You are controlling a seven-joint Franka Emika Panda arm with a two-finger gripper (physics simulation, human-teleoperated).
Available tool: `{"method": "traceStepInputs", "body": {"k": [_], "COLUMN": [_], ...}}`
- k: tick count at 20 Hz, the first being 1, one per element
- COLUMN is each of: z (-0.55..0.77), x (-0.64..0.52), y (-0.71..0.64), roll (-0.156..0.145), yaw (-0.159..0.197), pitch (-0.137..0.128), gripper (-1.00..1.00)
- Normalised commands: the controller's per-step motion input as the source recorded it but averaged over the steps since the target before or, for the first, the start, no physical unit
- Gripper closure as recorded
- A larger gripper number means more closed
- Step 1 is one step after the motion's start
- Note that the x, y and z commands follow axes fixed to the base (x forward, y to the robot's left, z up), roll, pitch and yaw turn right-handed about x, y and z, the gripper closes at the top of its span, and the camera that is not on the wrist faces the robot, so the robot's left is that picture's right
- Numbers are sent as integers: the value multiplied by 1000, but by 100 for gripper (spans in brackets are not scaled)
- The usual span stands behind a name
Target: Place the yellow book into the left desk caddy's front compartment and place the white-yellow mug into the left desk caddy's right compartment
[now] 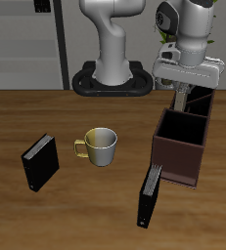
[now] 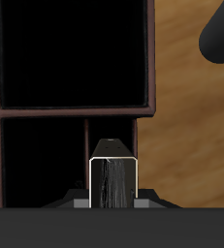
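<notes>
Desk [image 1: 75,200]: warm brown wood grain, streaked.
Left desk caddy [image 1: 179,156]: dark maroon-brown walls, black inside.
White-yellow mug [image 1: 101,145]: cream-white body, yellow handle, yellowish inside.
Black book near the mug [image 1: 40,162]: black cover, pale thin edge.
Black book leaning at the caddy [image 1: 149,197]: black, pale edge line.
Yellow book [image 2: 114,181]: grey-tan, pale rim, dark streaked face.
Hand [image 1: 183,96]: light grey housing, dark fingers.
Robot base [image 1: 113,80]: white column, black foot plate.

Mug [image 1: 101,145] beside caddy [image 1: 180,146] — apart
</notes>
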Motion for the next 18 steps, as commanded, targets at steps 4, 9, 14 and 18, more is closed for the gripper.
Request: {"method": "traceStepInputs", "body": {"k": [4,9,14,18], "z": [-144,-162,-204,-177], "x": [31,96,80,12], "y": [50,15,-26,50], "roll": [4,4,-4,48], "yaw": [8,22,7,-28], "pitch": [23,18,33,71], "gripper": [100,100,100,-100]}}
